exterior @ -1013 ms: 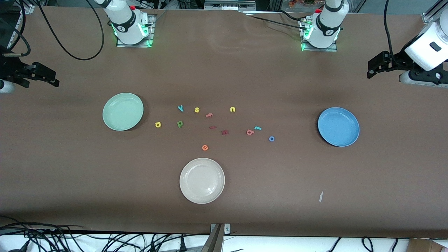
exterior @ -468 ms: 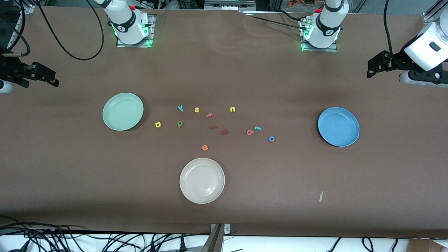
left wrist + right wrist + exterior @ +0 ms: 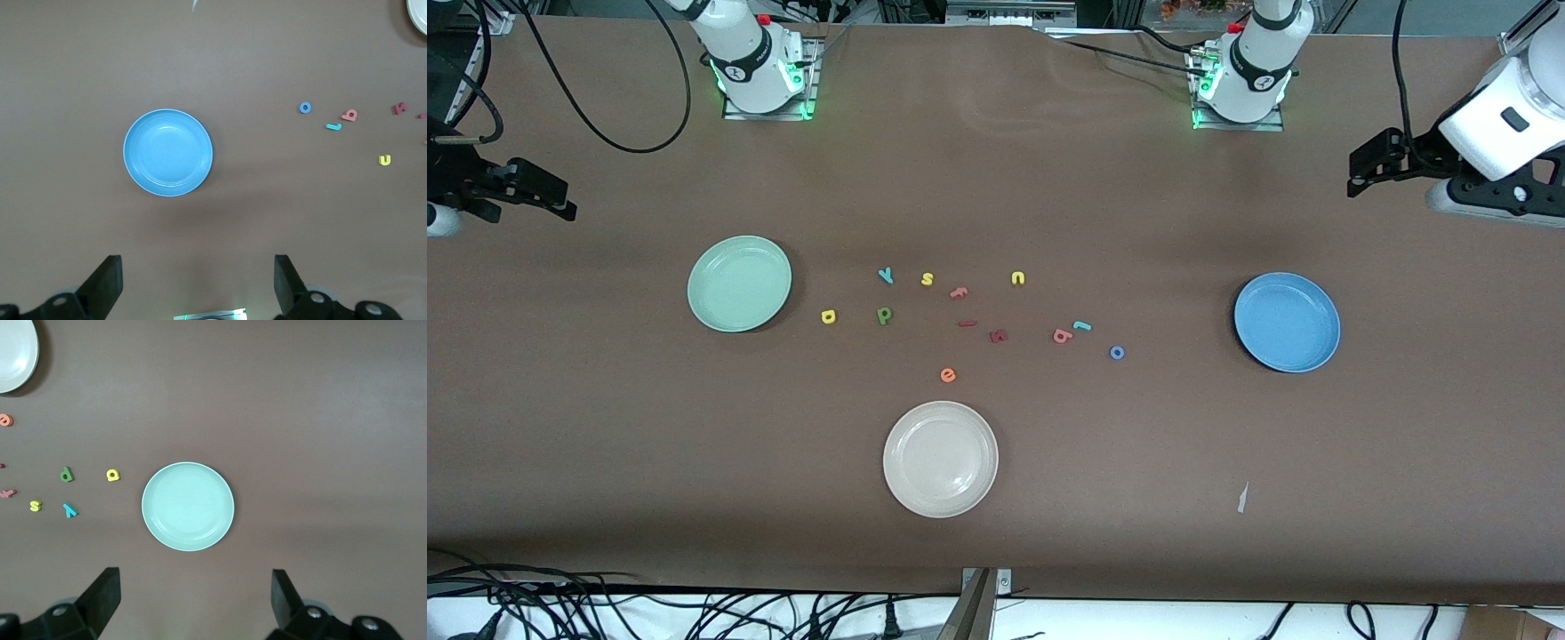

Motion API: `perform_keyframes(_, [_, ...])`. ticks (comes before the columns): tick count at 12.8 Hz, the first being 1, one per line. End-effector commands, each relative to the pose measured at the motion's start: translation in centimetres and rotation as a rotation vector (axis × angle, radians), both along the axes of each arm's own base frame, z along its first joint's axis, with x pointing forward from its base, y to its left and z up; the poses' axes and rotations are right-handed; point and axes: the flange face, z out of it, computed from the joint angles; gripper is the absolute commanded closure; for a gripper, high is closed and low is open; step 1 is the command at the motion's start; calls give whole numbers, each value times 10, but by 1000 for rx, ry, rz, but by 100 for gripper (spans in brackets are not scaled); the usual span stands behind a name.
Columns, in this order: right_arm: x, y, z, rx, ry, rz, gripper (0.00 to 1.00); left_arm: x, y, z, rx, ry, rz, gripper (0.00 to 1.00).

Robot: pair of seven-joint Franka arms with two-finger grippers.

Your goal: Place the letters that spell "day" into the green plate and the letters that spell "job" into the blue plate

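The green plate [image 3: 740,284] [image 3: 188,507] lies toward the right arm's end. Beside it are the yellow round-bowled letter [image 3: 828,316] [image 3: 113,475], the green letter [image 3: 884,315] [image 3: 65,475] and the teal y [image 3: 886,276] [image 3: 70,511]. The blue plate [image 3: 1287,322] [image 3: 168,153] lies toward the left arm's end. Toward mid-table from it lie the blue o [image 3: 1117,353] [image 3: 305,107], the salmon b [image 3: 1061,336] [image 3: 350,115] and the teal j [image 3: 1082,326] [image 3: 334,126]. My left gripper [image 3: 1356,175] [image 3: 198,280] hangs open and empty high over its table end. My right gripper [image 3: 562,201] [image 3: 195,597] is also open and empty over its own end.
A cream-white plate [image 3: 940,459] sits nearest the front camera. Around mid-table lie a yellow s [image 3: 927,279], a yellow u [image 3: 1018,278], an orange e [image 3: 948,375], a salmon f [image 3: 959,292] and dark red letters [image 3: 999,336]. A small white scrap [image 3: 1242,498] lies near the front edge.
My left gripper has shifted slightly toward the middle of the table. The right arm, the letters and the plates have not moved.
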Motion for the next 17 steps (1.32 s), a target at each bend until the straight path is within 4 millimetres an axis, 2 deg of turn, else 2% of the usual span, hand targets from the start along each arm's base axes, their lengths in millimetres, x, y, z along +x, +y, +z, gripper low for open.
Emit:
perform_keyframes(1, [1, -2, 4, -1, -6, 2, 0, 16, -24, -24, -22, 33, -49, 0])
perform_keyframes(3, [1, -5, 3, -1, -4, -3, 0, 42, -36, -84, -12, 132, -64, 0])
perform_keyframes(5, [1, -5, 4, -1, -6, -4, 0, 45, -35, -90, -41, 141, -115, 0])
perform_keyframes(7, [1, -5, 4, -1, -6, -4, 0, 49, -45, -105, -63, 164, -113, 0])
perform_keyframes(8, [1, -5, 4, -1, -6, -4, 0, 58, -58, -124, -52, 155, -131, 0])
perform_keyframes(10, [1, -5, 4, -1, -6, -4, 0, 79, -71, -171, -66, 139, -131, 0])
perform_keyframes(11, [1, -5, 3, -1, -3, -4, 0, 85, -88, -195, -67, 145, -137, 0])
perform_keyframes(14, [0, -4, 4, -6, -4, -1, 0, 91, -142, -231, -64, 86, -54, 0])
perform_keyframes(16, [0, -8, 1, -5, 5, -8, 0, 98, -165, -258, -66, 44, -14, 0])
perform_keyframes(17, [-1, -9, 0, -6, 13, -10, 0, 103, -170, -275, -77, 26, -3, 0])
